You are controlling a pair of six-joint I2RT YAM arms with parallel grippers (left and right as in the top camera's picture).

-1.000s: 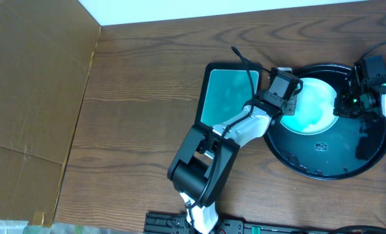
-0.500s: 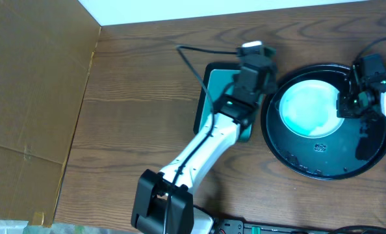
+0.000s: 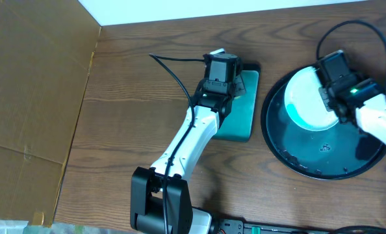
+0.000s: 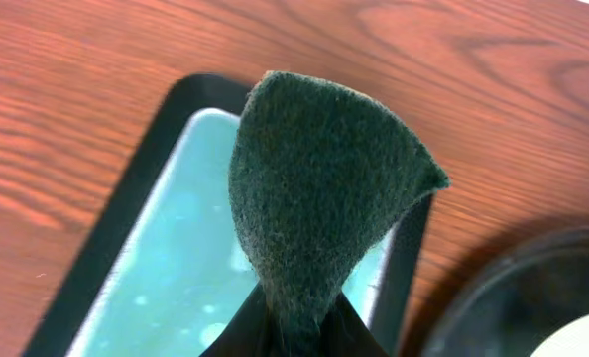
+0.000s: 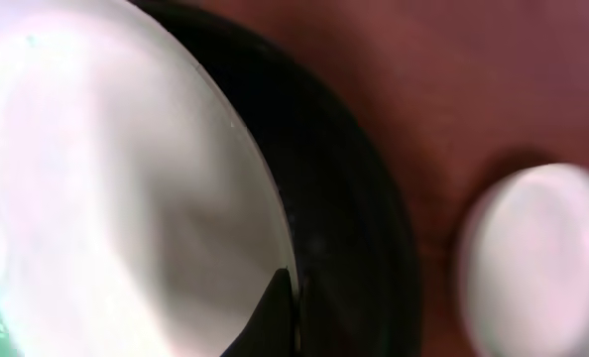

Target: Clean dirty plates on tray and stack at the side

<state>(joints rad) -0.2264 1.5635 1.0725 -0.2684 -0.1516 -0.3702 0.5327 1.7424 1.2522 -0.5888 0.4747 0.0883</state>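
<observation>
In the left wrist view my left gripper (image 4: 294, 335) is shut on a dark green scouring pad (image 4: 324, 188), which stands up above the rectangular teal dish (image 4: 126, 203). Overhead, the left gripper (image 3: 220, 77) hangs over that dish (image 3: 242, 120), left of the tray. A white plate (image 3: 303, 101) with a teal tint lies in the round black tray (image 3: 290, 162). My right gripper (image 3: 331, 88) sits at the plate's far right edge. In the right wrist view the right gripper (image 5: 285, 319) is shut on the rim of the plate (image 5: 126, 198), with the tray (image 5: 344, 198) beside it.
The dish holds teal liquid with pale spots (image 4: 176, 278). A brown cardboard panel (image 3: 30, 97) covers the left of the table. A blurred white round thing (image 5: 542, 258) lies on the wood beyond the tray's rim. A black cable (image 3: 173, 62) trails from the left wrist.
My left arm swung left with the pad, off the plate and over the rectangular dish. My right arm moved in over the tray, and the plate shifted toward the tray's upper part.
</observation>
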